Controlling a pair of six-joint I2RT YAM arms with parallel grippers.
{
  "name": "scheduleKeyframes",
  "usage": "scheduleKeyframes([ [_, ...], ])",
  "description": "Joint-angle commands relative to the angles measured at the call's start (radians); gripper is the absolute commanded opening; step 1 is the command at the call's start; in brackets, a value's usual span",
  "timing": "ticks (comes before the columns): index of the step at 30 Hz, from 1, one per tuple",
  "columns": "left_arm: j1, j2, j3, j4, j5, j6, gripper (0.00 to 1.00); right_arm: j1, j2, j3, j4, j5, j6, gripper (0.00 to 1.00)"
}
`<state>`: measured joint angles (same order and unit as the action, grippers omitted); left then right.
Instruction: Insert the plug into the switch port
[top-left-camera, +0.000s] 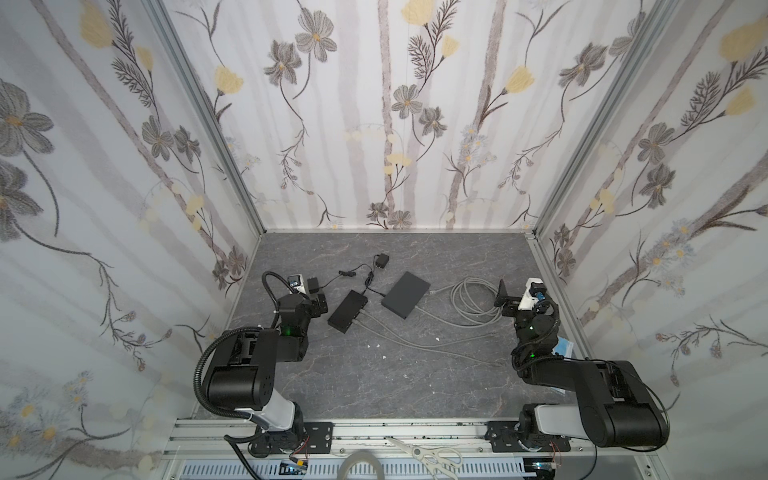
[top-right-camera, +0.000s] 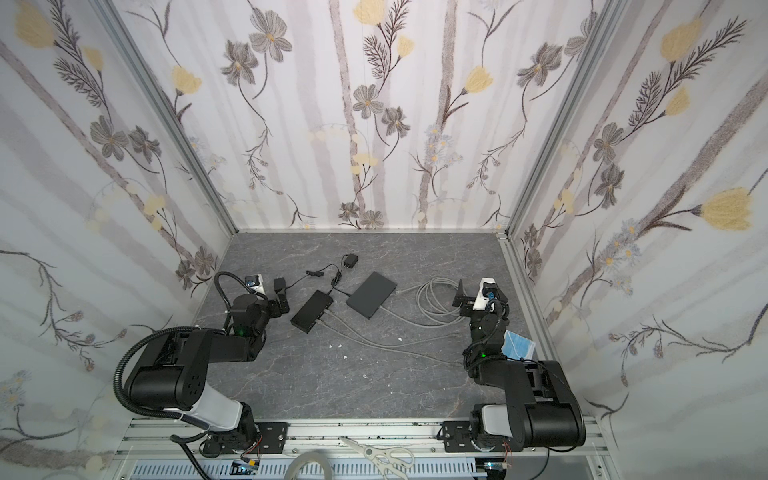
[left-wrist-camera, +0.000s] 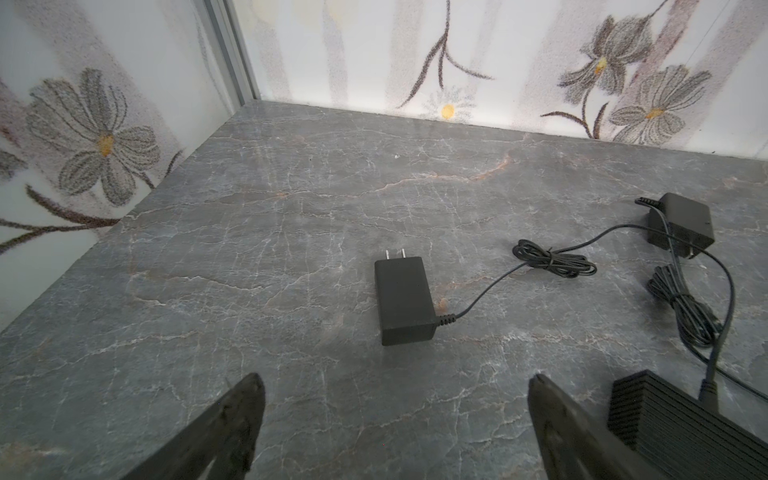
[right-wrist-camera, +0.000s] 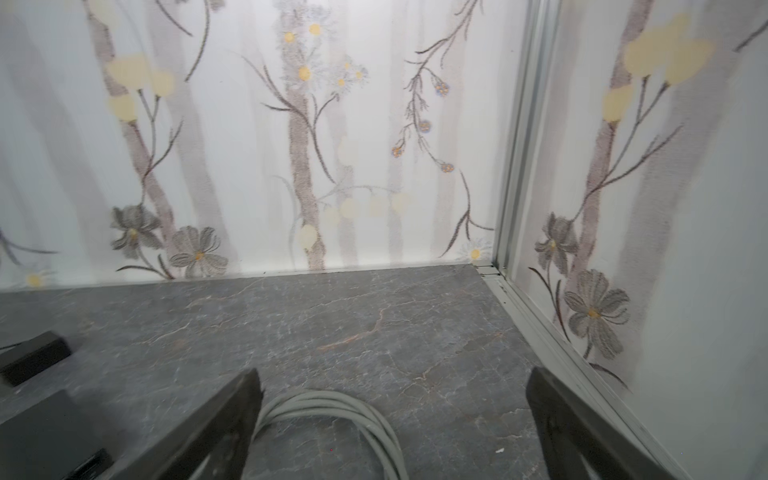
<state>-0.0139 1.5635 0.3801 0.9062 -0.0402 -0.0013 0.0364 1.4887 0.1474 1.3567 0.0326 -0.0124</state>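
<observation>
— Arms?
— The left gripper (left-wrist-camera: 395, 382) hovers just left of the matte black, boxy switch (top-left-camera: 348, 311), jaws apart. Well right of the switch, the right gripper (right-wrist-camera: 395, 378) gapes by the coiled grey cable (top-left-camera: 473, 299).
— Plug?
— The plug (top-left-camera: 495, 364), tiny on a loose grey lead, lies free, far right of the switch.

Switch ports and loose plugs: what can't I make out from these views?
- Narrow switch: ports too small in both top views; the left wrist view's edge cuts off all but a ribbed corner.
- Flat switch: port side too small in both top views; blurred and edge-cut in the right wrist view.
- Loose plug: clip orientation too small to tell; neither wrist view shows it.
- Cable coil: partly behind a jaw.
</observation>
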Motion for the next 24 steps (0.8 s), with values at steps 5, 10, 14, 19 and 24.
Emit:
scheduleKeyframes([
  [5,0.016,-0.002,0.025,-0.040,0.021,-0.014,1.00,-0.029,0.017,0.082,-0.107,-0.031,0.027,1.00],
  [10,0.010,-0.008,0.012,-0.018,0.086,0.020,1.00,-0.035,0.016,0.045,-0.032,-0.190,-0.026,1.00],
  [14,0.012,-0.015,0.023,-0.046,0.099,0.025,1.00,-0.044,0.026,0.061,-0.052,-0.121,0.012,1.00],
  [19,0.024,-0.002,0.029,-0.046,0.040,-0.017,1.00,-0.041,0.024,0.059,-0.050,-0.055,0.029,1.00],
  [24,0.019,-0.002,0.028,-0.041,0.031,-0.013,1.00,-0.017,0.019,0.054,-0.049,-0.010,0.012,1.00],
])
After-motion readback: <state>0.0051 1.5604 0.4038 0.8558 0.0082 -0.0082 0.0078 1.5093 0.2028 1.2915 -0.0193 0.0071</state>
